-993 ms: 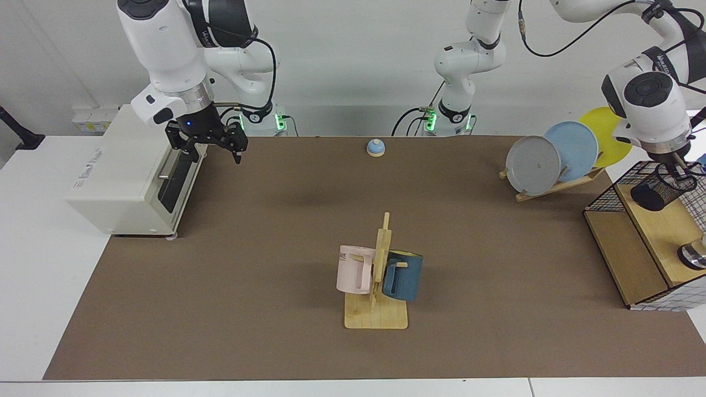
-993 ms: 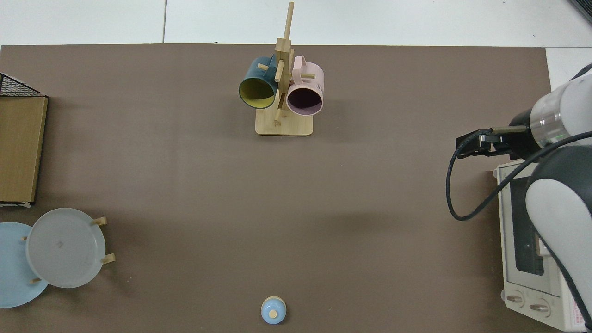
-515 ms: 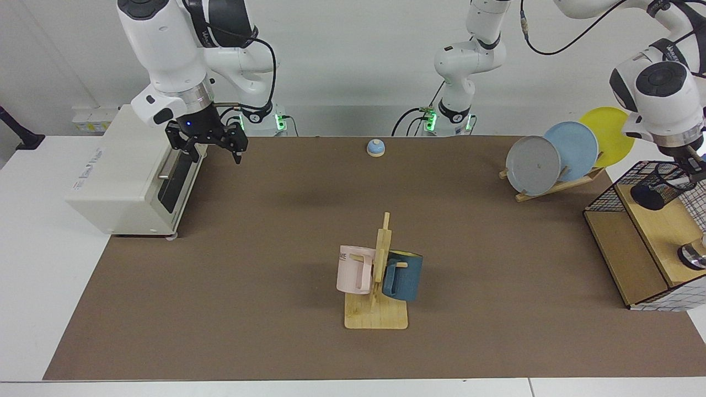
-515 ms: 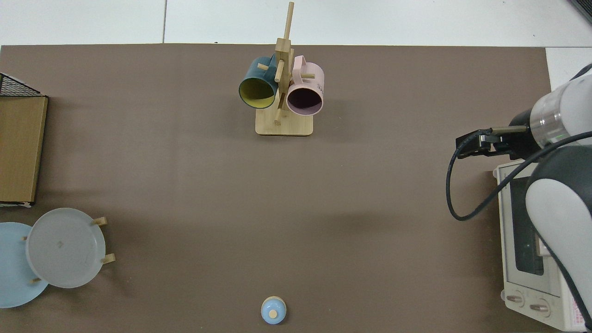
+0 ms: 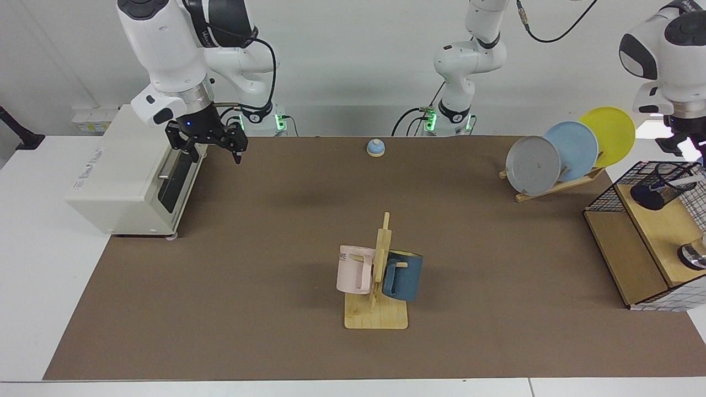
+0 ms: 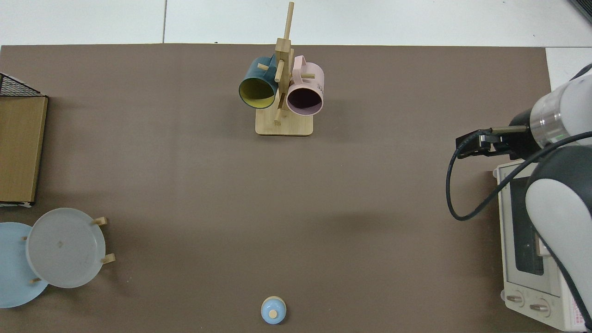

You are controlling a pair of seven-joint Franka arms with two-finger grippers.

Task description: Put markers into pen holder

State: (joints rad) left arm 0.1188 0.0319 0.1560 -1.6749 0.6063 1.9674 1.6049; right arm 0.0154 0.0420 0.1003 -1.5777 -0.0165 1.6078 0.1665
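Now lodged in the pen holder, the marker shows only as a slim white shaft, its long axis tilted and its visible end poking out past the cup's rim toward the view's right edge; its cap and tail cannot be made out. The holder, a small black wire-mesh cylinder, stands on the upper wooden board of a black wire-grid and wood shelf at the worktop's right end in the facing view. Above it, the left gripper hangs clear of the cup, partly cut by the frame, and its jaws are apart. Beside the shelf, along the worktop's far edge, a wooden rack props three round plates on edge: grey, pale blue and yellow. A small blue dome-shaped bell sits at the middle of the far edge. Near the front edge, a wooden mug tree carries a pink mug and a dark blue mug, both hung by their handles. At the opposite end, the right arm waits, its right gripper above the worktop's far corner just beside a boxy white toaster oven, jaws apart and gripping nothing.
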